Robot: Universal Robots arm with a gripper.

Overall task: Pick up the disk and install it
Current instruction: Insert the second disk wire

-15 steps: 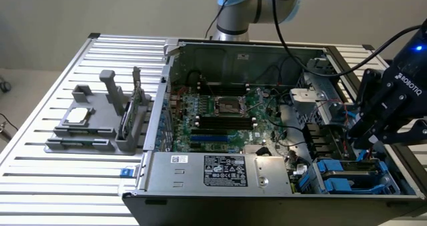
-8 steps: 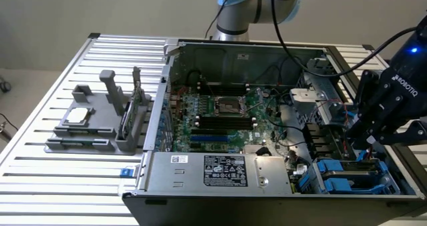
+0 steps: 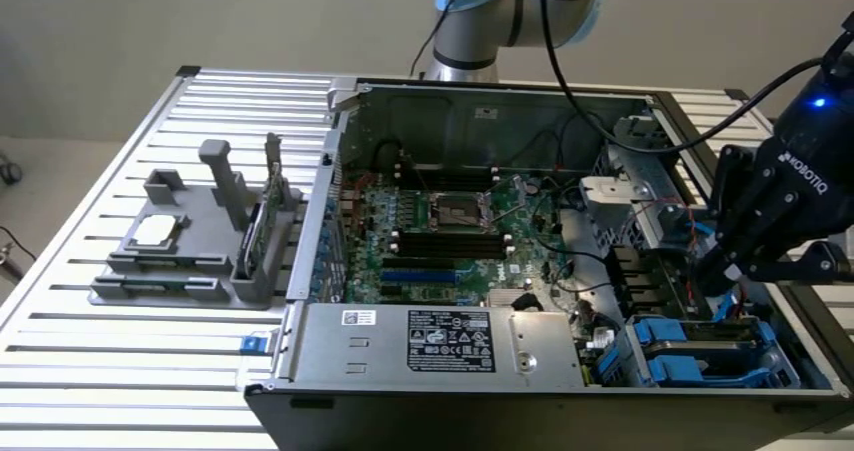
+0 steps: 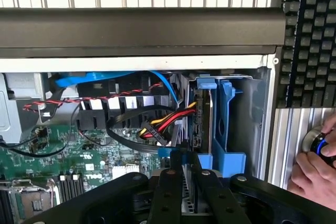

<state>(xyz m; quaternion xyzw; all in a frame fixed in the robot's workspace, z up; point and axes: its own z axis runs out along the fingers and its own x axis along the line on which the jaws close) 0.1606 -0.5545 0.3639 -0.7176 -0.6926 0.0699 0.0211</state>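
Note:
In the wrist view the disk stands on edge as a thin grey strip with blue carrier tabs, in the case's drive corner next to a blue plastic bay. My black gripper is shut beside and above the strip, not gripping it. From the exterior view the gripper hangs low inside the case at the exterior view's right, just above the blue drive cage; the disk shows in the cage.
Red, yellow and black cables bunch close beside the disk. The green motherboard and grey power-supply box fill the case. A grey fixture sits on the slatted table. A person's hand rests by a keyboard.

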